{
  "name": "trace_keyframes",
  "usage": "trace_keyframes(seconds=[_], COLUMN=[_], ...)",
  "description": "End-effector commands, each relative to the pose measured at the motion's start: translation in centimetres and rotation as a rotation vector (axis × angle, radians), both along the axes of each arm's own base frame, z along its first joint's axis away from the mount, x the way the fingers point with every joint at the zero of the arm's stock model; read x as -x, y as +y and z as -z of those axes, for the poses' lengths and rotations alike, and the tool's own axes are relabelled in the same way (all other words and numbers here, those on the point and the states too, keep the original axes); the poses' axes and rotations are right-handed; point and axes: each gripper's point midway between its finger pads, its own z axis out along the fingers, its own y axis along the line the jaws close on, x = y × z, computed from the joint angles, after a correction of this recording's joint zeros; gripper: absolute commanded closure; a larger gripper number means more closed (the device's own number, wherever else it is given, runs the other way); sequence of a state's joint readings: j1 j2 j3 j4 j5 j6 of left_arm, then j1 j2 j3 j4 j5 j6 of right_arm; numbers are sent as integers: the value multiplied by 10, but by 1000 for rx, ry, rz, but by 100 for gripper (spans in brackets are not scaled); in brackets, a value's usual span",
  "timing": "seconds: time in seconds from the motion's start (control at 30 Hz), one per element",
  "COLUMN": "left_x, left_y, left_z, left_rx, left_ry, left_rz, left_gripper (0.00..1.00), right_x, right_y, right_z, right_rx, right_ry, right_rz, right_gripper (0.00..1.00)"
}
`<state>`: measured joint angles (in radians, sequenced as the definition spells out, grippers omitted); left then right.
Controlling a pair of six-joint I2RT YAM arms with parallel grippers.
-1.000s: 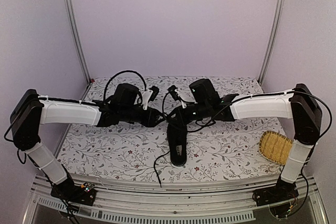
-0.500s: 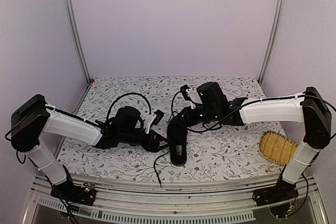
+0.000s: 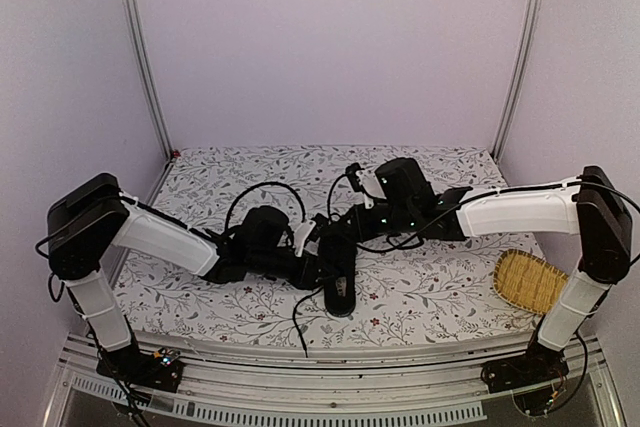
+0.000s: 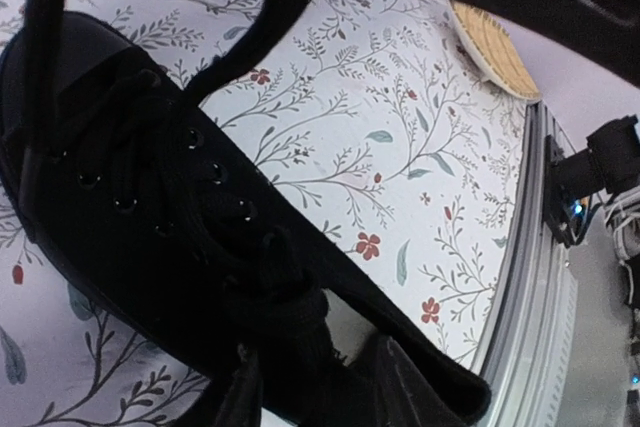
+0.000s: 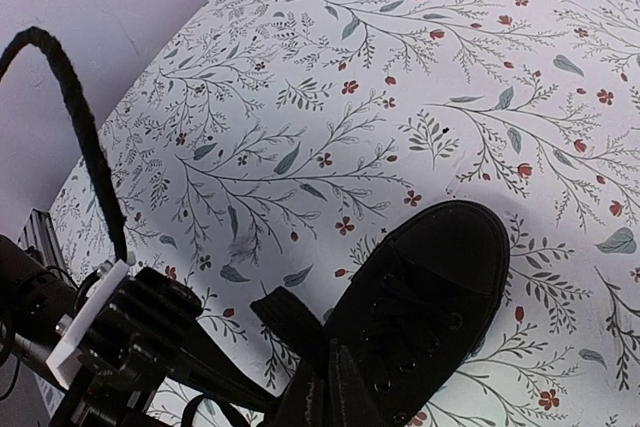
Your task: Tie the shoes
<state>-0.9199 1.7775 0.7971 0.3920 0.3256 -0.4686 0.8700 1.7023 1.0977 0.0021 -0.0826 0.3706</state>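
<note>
We see the floral table (image 3: 190, 182), with the black shoe (image 3: 339, 282) lying lengthwise near its front middle and a woven tray (image 3: 527, 280) well apart at the right. The left gripper (image 3: 313, 259) sits at the shoe's side and the right gripper (image 3: 347, 231) at its far end. Both wrist views show the laces (image 4: 150, 162). In the left one a bunch of lace runs between the parted left fingers (image 4: 400, 392); we cannot tell whether they pinch it. The right fingers (image 5: 335, 387) lie against the shoe's upper, cut off by the frame, and are shut.
</note>
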Motion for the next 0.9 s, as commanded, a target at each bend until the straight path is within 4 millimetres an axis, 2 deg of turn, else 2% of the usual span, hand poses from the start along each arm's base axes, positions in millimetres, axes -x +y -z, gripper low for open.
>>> trace_keyframes(seconds=[0.0, 0.1, 0.2, 0.33, 0.47, 0.53, 0.67, 0.87], left_x=[2, -2, -5, -6, -10, -12, -15, -18], left_y=[-15, -9, 0, 8, 12, 14, 18, 21], left_z=[-3, -2, -5, -8, -10, -12, -13, -9], left_rx=[11, -11, -23, -40, -58, -66, -83, -106], left_ry=[-11, -26, -43, -63, -78, -88, -100, -104], left_rz=[18, -19, -52, -75, -92, -105, -114, -120], left_gripper=[72, 87, 100, 100, 100, 100, 100, 100], right_x=[-3, -6, -11, -17, -23, -22, -16, -9], right_y=[-9, -23, -49, -100, -153, -170, -190, -198], right_z=[-14, -16, -17, -15, 1, 6, 13, 24], right_rx=[-20, -3, 34, 90, 124, 128, 156, 182], right_ry=[-30, -41, -49, -52, -5, 8, 19, 42], right_rz=[47, 111, 211, 374, 501, 538, 577, 588], right_gripper=[98, 98, 98, 98, 98, 98, 98, 98])
